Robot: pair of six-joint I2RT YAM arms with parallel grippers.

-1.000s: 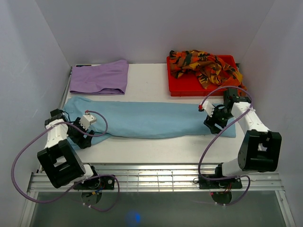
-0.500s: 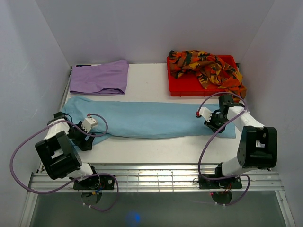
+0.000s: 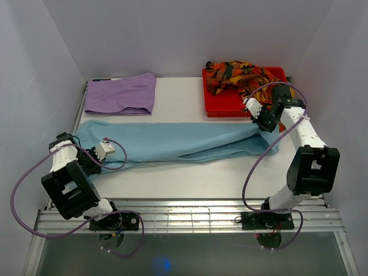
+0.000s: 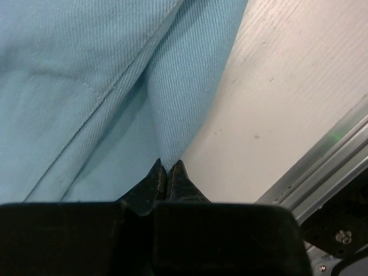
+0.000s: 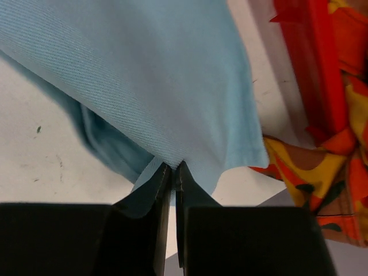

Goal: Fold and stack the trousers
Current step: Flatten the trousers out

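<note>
Over the last second both pincers have gone from standing wide over the ends of the light blue trousers [image 3: 178, 144] to closed on the cloth. The left gripper [image 4: 168, 172] now pinches a raised fold at the near-left edge. The right gripper [image 5: 173, 169] has nipped the right end and carried it up and toward the far side, close to the red tray [image 3: 225, 108]. There the cloth hangs from the fingers and has drawn in and bunched, where it lay flat before. That looks like the start of a fold: both ends are in hand, and the likely next move is to bring one edge over the other. The trousers lie across the middle of the table [image 3: 190, 178] with their long axis running left to right. The left end is low on the surface and the right end is lifted. Which end is the waist I cannot tell. The lilac trousers [image 3: 122, 94] lie folded at the far left, and the patterned trousers [image 3: 244, 77] are heaped in the tray.
</note>
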